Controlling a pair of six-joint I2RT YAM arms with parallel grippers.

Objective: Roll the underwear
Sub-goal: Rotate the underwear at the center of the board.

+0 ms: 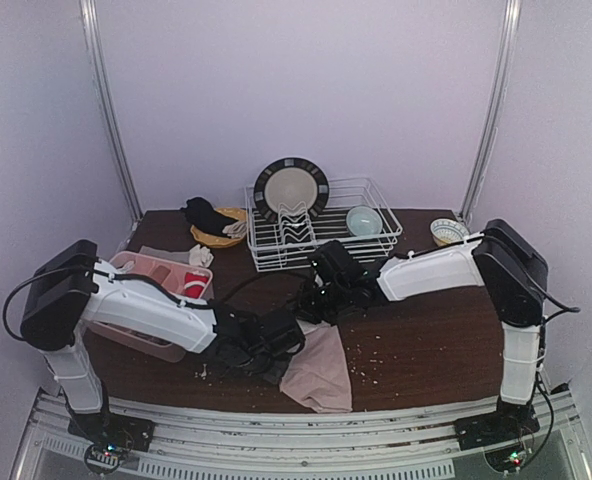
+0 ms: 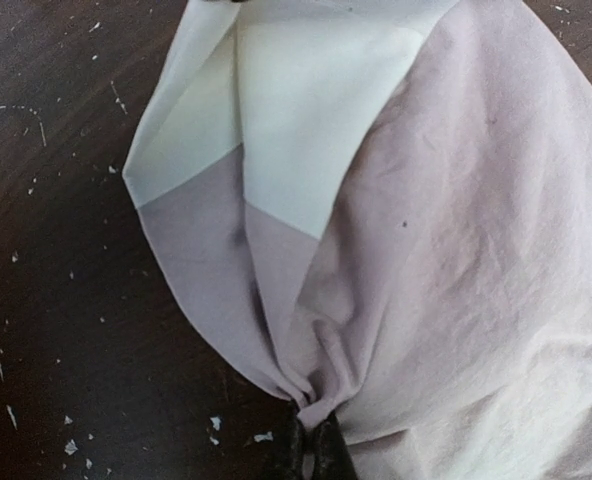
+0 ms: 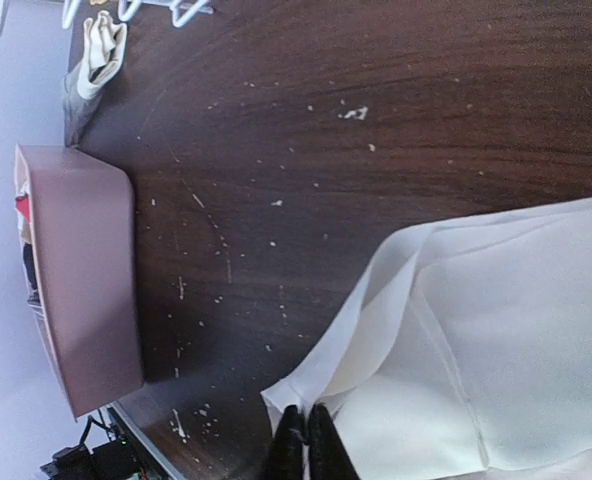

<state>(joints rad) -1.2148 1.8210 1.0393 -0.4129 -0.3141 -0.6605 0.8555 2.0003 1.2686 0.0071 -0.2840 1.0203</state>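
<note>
The pale underwear [image 1: 318, 372] lies spread at 6 o'clock on the desk [image 1: 426, 340]. The left gripper [image 2: 311, 445] has its jaws closed on a bunched edge at 9 o'clock. The right gripper [image 3: 304, 440] pinches the 12 o'clock corner, probably to stretch the cloth for rolling.

The left arm [image 1: 146, 310] and right arm [image 1: 431, 270] both reach inward and low over the bench [image 1: 426, 340], wrists close together near its middle. The left gripper [image 2: 311, 445] is pinched tight on a bunched fold of the underwear [image 2: 456, 300]. The right gripper [image 3: 304, 445] has its jaws pressed together on the underwear's folded edge.
</note>
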